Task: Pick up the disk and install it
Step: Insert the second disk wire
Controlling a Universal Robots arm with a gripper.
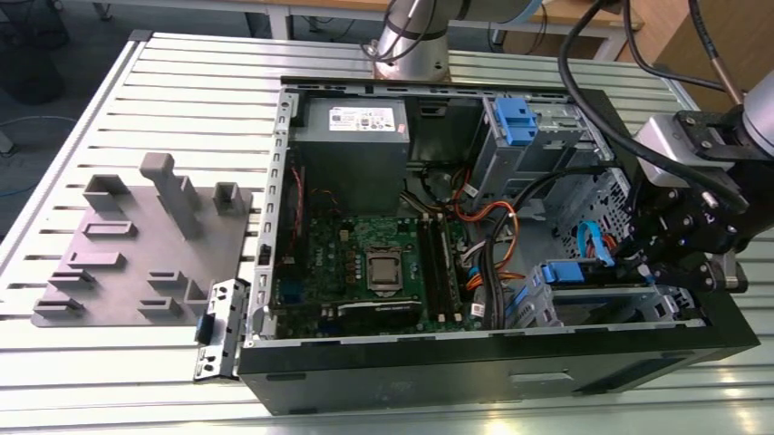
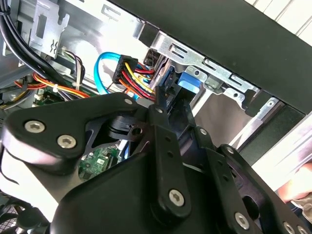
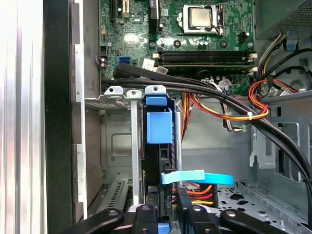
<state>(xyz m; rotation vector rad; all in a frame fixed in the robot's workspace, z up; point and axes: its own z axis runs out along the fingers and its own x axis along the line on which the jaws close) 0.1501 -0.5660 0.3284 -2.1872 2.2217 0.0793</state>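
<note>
Although the gripper (image 1: pixel 647 263) hangs low inside the open computer case (image 1: pixel 484 372), at the exterior view's right, its own black links cover the fingertips in both wrist views, so I cannot tell how far it is open or whether it has hold of anything. In the first wrist view the disk (image 3: pixel 159 151) stands on edge in a metal drive cage (image 3: pixel 117 146), and only a narrow dark side and its blue plastic frame show; the label face is hidden. A blue tab at the end of the frame appears in the second wrist view, just past the gripper's links, with a plug of red, yellow and black wires (image 2: pixel 129 73) close beside it. In the exterior view the disk (image 1: pixel 568 272) shows as a blue piece on top of the cage at the near right corner of the case. The cage sits tight against the black case wall, and thick black cables (image 3: pixel 234 105) cross just over it, with a light blue flat cable (image 3: pixel 195 176) beside the disk. Left of it lies the green circuit board (image 1: pixel 375 263), and a grey plastic fixture (image 1: pixel 133 245) rests on the slatted table (image 1: pixel 181 82) well to the left of the case.
</note>
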